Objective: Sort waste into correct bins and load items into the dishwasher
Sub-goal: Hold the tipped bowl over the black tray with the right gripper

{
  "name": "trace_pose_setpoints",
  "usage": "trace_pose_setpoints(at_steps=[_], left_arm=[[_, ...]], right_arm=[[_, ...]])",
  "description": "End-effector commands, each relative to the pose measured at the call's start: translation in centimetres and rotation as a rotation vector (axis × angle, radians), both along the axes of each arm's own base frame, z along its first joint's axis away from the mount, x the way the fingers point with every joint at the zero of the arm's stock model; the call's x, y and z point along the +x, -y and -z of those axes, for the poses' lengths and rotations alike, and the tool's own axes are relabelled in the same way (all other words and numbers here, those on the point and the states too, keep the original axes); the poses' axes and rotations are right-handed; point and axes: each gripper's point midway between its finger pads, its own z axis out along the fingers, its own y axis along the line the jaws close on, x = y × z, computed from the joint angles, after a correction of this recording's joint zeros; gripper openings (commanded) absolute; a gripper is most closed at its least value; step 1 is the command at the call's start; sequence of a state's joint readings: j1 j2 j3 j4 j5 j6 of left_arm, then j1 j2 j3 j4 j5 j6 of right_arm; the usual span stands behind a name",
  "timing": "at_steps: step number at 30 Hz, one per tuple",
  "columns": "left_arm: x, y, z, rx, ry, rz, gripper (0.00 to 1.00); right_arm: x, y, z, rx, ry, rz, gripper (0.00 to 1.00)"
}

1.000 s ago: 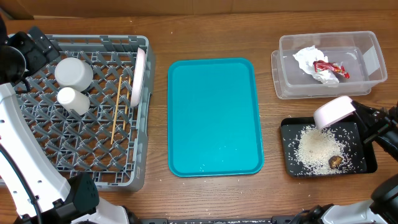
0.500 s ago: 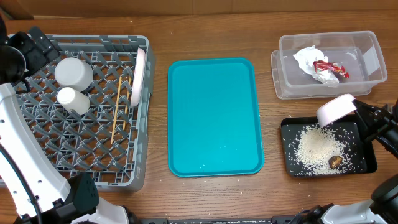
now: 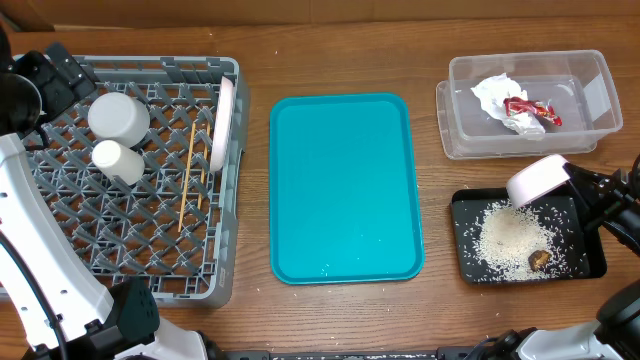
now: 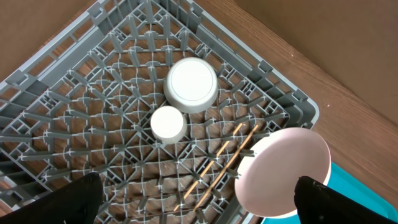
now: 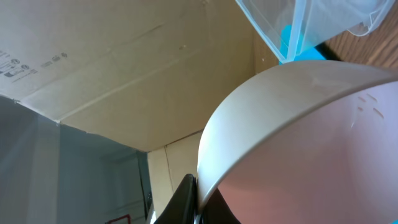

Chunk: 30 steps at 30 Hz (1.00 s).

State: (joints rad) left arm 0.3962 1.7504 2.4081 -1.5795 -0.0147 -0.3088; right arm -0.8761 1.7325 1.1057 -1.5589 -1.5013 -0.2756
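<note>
Over the near black tray point(image 3: 592, 265) of rice point(image 3: 505, 238), the right hand point(image 3: 576, 183) clamps tight on a tilted small white bowl point(image 3: 537, 180), apparently dumping scraps; next, carry it to the dish rack point(image 3: 190, 287), where the left hand point(image 4: 199, 202) hangs wide open.

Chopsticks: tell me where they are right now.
In the overhead view, on the left side, the chopsticks lie flat on the dish rack floor, between the white cup and the upright plate.
</note>
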Motion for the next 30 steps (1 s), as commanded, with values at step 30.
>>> trace_pose_setpoints(at_steps=[30], left_arm=[[0.0, 0.0, -0.1, -0.01, 0.007, -0.006, 1.0]], right_arm=[[-0.9, -1.7, -1.1, 0.007, -0.03, -0.037, 0.04]])
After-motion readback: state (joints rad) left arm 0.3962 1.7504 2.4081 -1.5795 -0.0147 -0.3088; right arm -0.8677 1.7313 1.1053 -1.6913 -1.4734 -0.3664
